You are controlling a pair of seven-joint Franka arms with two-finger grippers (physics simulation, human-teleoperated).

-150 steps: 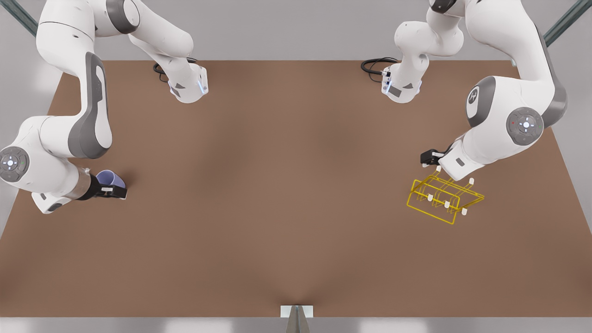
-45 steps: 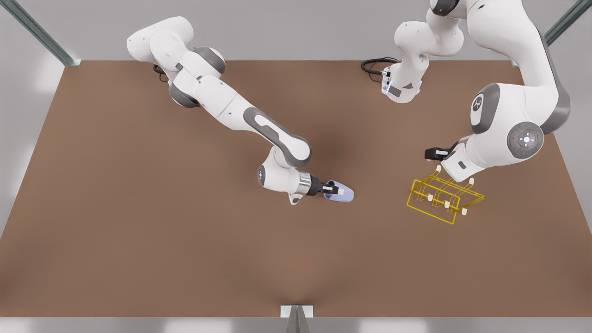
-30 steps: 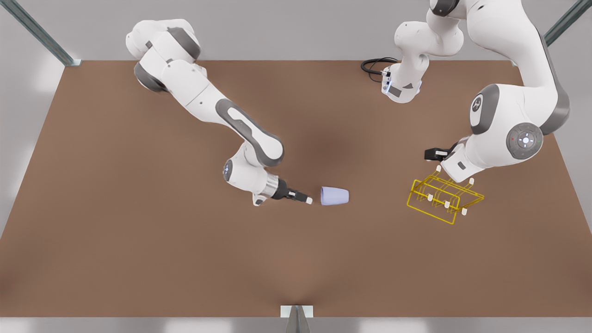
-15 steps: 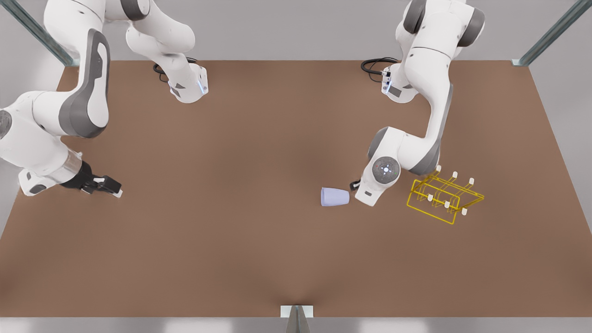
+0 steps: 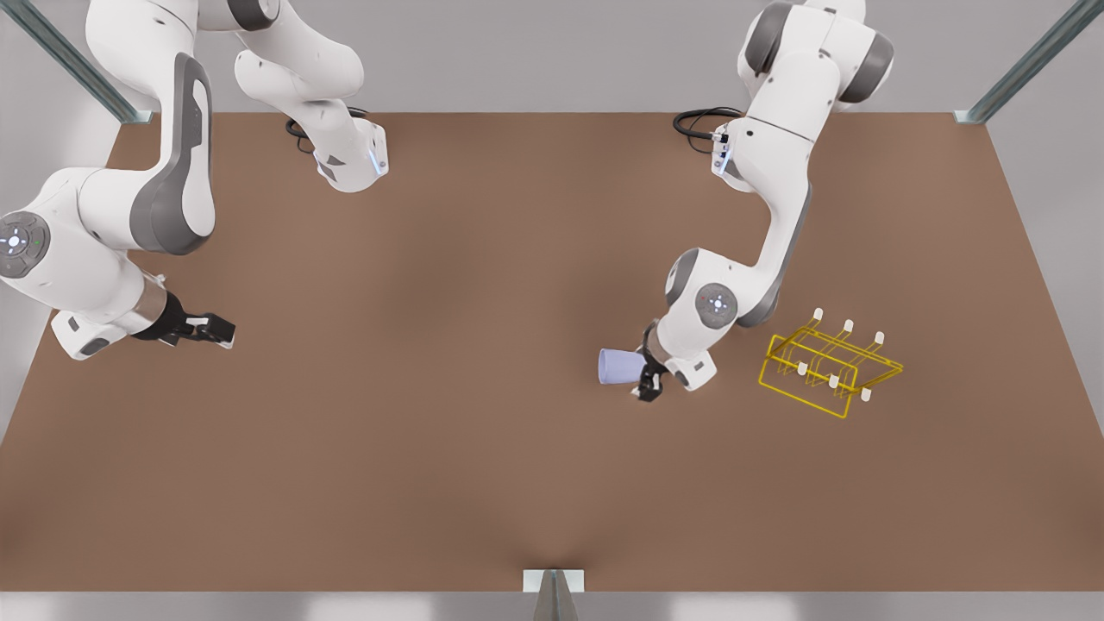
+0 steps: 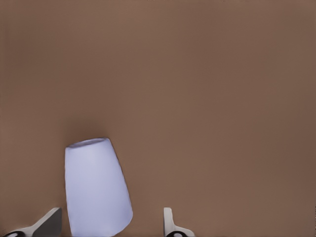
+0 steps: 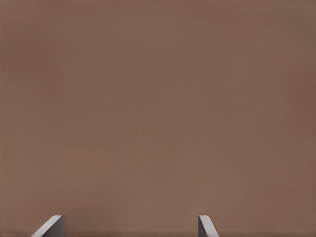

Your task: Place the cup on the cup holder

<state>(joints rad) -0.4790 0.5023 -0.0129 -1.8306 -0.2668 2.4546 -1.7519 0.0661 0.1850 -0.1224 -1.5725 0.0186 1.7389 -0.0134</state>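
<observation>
Cup (image 5: pixel 618 366) lies on its side on the brown table (image 5: pixel 448 483), mid-way across, its mouth away from the rack (image 5: pixel 828 366), which stands well apart on the front view's right. The left gripper (image 5: pixel 645 379) sits right at the cup's narrow end. From its wrist camera the fingers (image 6: pixel 170 224) stand apart, one on each side of the cup (image 6: pixel 96 185), not yet closed on it. The right gripper (image 5: pixel 211 329) waits far off at the front view's left, its fingers (image 7: pixel 206 226) spread over bare table.

The cup looks light, stiff and smooth, so it may roll or slip. I'd squeeze across the wall near the narrow base, firmly but gently.
</observation>
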